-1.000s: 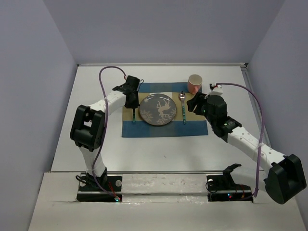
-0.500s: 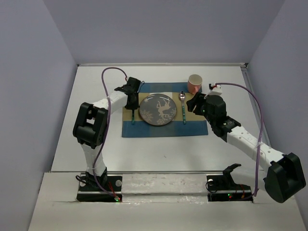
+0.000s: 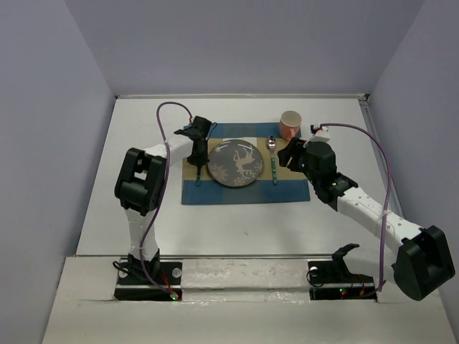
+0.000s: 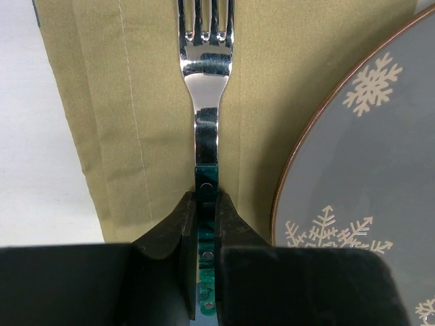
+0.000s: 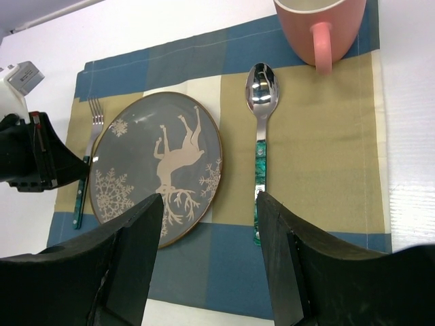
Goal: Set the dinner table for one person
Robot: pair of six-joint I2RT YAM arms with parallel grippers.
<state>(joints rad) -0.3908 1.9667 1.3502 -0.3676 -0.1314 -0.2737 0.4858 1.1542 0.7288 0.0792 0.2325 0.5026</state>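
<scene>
**Left gripper clamped on the fork, right gripper spread wide over the mat.**

The table [image 3: 237,215] carries a checked mat [image 3: 244,193] toward its far middle, and every piece of the setting rests on that mat. A grey plate [image 3: 235,163] with a deer and snowflakes lies at the centre. The fork [image 4: 206,102] lies just left of the plate, tines toward the far edge, and the left gripper [image 4: 206,200] pinches the top of its green handle between both fingers. The spoon [image 5: 262,102] lies just right of the plate, bowl toward the far edge. A pink mug [image 5: 319,20] stands upright just beyond the spoon's bowl, at the mat's far right corner. The right gripper [image 5: 209,197] hangs by the mat's right side with its jaws far apart, holding nothing.
</scene>
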